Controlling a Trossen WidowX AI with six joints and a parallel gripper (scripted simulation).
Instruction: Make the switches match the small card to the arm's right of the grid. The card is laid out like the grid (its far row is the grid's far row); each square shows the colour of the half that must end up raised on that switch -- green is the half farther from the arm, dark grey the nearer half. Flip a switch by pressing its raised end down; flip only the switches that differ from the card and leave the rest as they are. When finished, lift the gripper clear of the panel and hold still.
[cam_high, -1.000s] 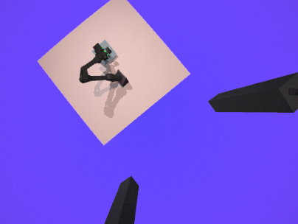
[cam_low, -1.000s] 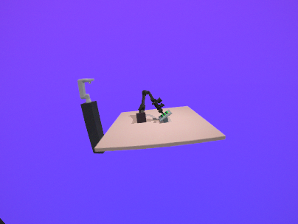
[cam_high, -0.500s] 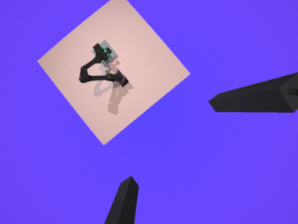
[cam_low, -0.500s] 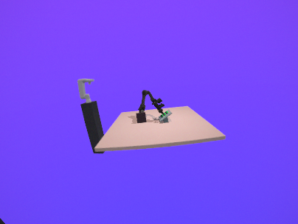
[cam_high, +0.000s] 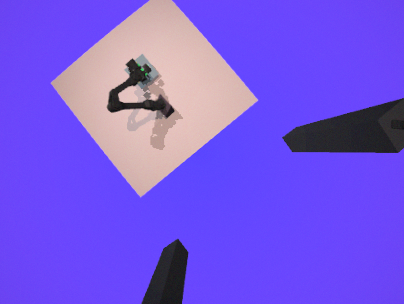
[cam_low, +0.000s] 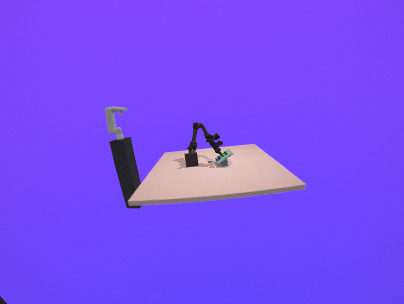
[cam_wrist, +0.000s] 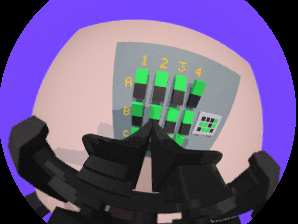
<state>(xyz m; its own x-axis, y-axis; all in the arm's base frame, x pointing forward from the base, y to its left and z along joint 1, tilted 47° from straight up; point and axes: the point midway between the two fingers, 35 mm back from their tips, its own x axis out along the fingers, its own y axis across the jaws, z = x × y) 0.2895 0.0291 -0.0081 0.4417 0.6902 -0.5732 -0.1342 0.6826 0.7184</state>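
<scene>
Currently, your gripper (cam_high: 145, 73) (cam_low: 221, 152) (cam_wrist: 152, 123) has its jaws together, its tips over the lower rows of the tilted grey panel (cam_high: 154, 76) (cam_low: 228, 155) (cam_wrist: 135, 52).

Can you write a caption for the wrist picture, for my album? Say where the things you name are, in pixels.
The closed black hand (cam_wrist: 152, 123) points at a grey panel (cam_wrist: 120, 62) of green-and-dark switches, with a small card (cam_wrist: 196, 131) at the right.

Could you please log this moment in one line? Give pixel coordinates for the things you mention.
gripper (cam_high: 145, 71) (cam_low: 220, 153) (cam_wrist: 152, 123): shut, holding nothing | position: over the switch panel (cam_high: 153, 82) (cam_low: 227, 156) (cam_wrist: 122, 65) | card (cam_wrist: 216, 116): right of grid | row C: partly hidden
</scene>
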